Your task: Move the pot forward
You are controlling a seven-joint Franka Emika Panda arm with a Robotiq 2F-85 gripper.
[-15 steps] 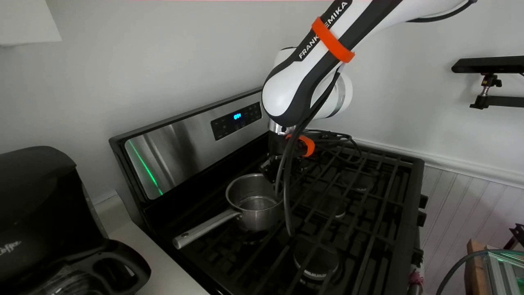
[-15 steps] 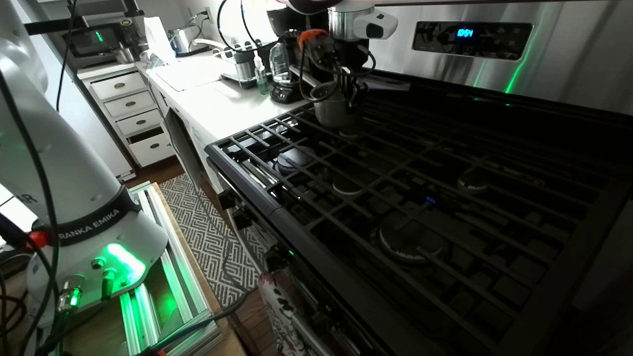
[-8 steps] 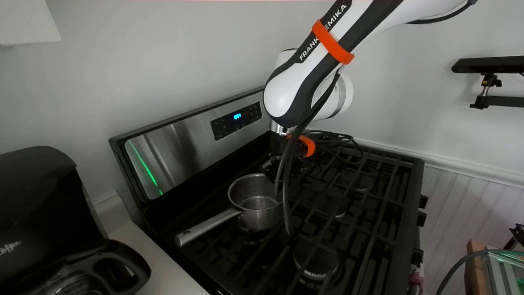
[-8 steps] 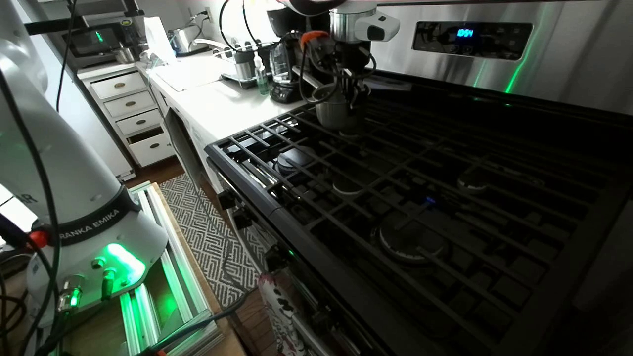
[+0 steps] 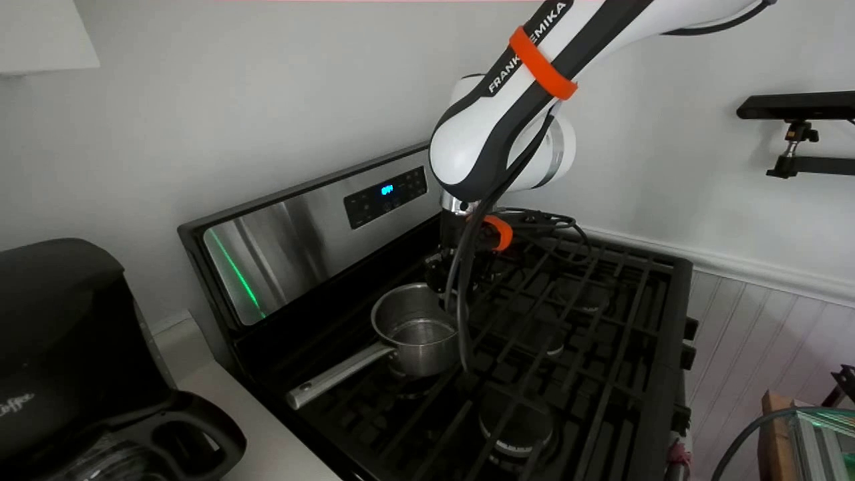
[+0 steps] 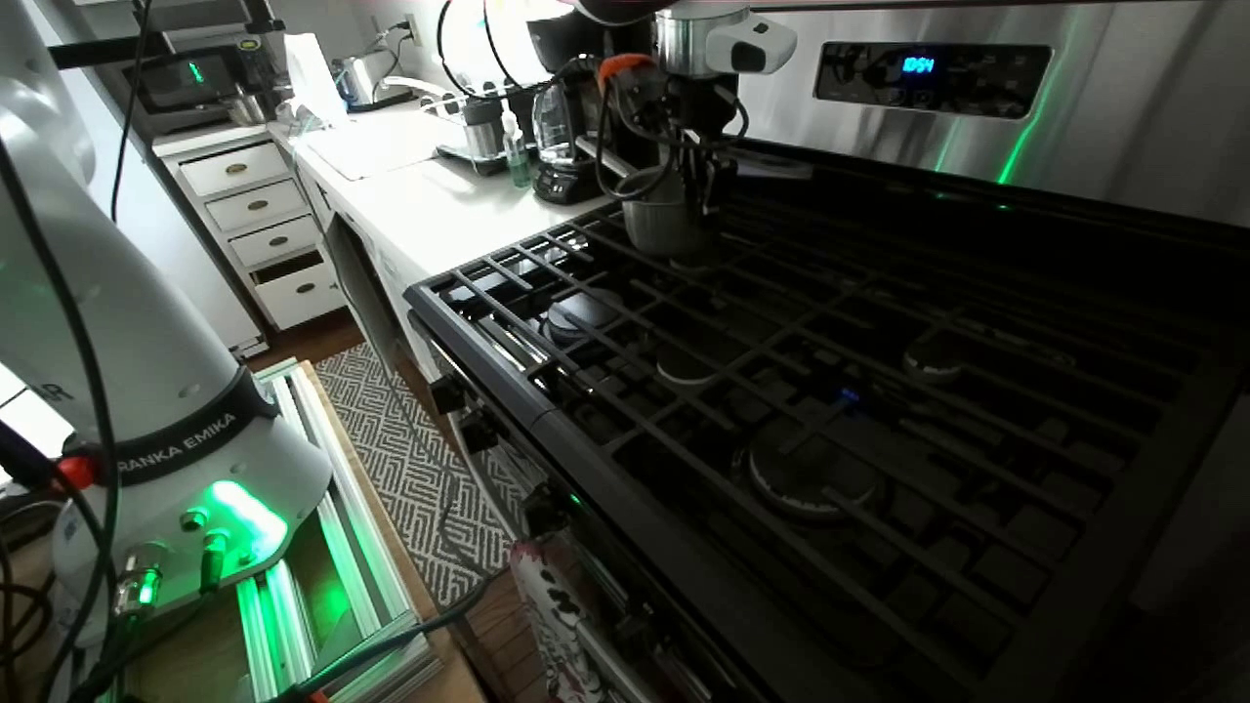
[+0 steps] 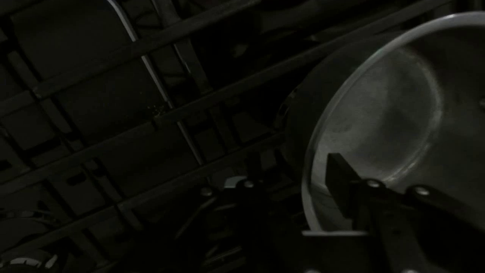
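Note:
The pot (image 5: 427, 355), a shiny steel saucepan, sits upright on the stove grates near the backguard. Its long handle (image 5: 340, 375) points toward the counter. It also shows in an exterior view (image 6: 652, 229), partly behind the gripper and cables. My gripper (image 7: 294, 167) points down at the pot's rim on the side away from the handle. In the wrist view one finger (image 7: 341, 185) is over the pot's inside and the dark other finger is outside, with the rim between them. The jaws stand apart, with gaps to the rim. The gripper also shows in an exterior view (image 5: 449, 300).
The black grates (image 6: 781, 391) span the stove, with several burners below. The steel backguard (image 5: 280, 250) rises behind the pot. A black coffee maker (image 5: 67, 347) stands on the counter beside the handle. Loose black cables (image 5: 465, 321) hang from the arm beside the pot.
The pot shifted very slightly away from the coffee maker early on, then stayed put. The arm has shifted slightly, the hanging cable has swung, and the fingers' outline at the rim looks different.

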